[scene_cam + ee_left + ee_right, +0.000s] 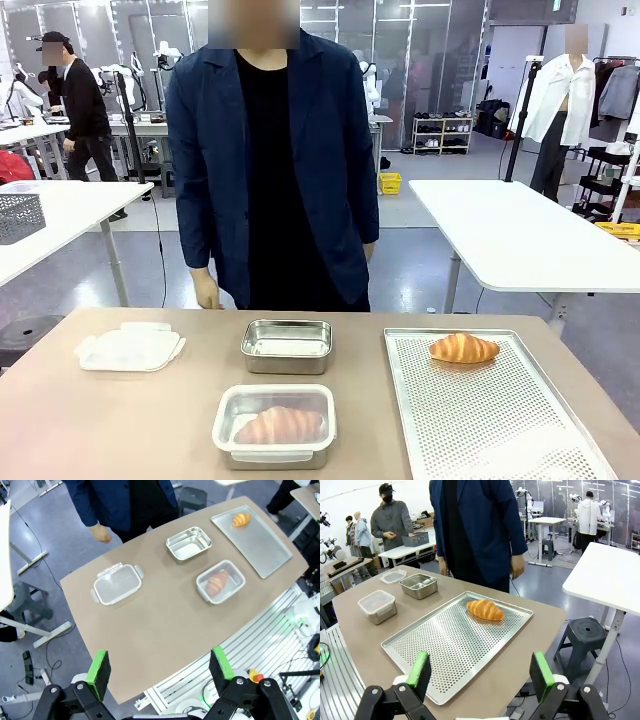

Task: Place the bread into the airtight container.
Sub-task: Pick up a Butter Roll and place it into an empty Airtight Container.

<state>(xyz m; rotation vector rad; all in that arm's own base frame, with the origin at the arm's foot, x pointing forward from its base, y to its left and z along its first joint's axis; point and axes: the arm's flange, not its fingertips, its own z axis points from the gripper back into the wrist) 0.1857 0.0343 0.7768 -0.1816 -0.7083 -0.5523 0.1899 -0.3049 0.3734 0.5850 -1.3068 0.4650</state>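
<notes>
One croissant lies at the far end of the perforated metal tray. A second bread sits inside a steel container under a clear lid. Behind it stands an open, empty steel container. A loose clear lid rests on the table's left. High above the table's near edge, my left gripper is open and holds nothing. My right gripper, also open and holding nothing, hovers off the tray's near corner.
A person in a dark blue jacket stands at the far side of the table, hands hanging by their sides. Bare tabletop spreads in front of the containers. White tables and a stool stand beyond.
</notes>
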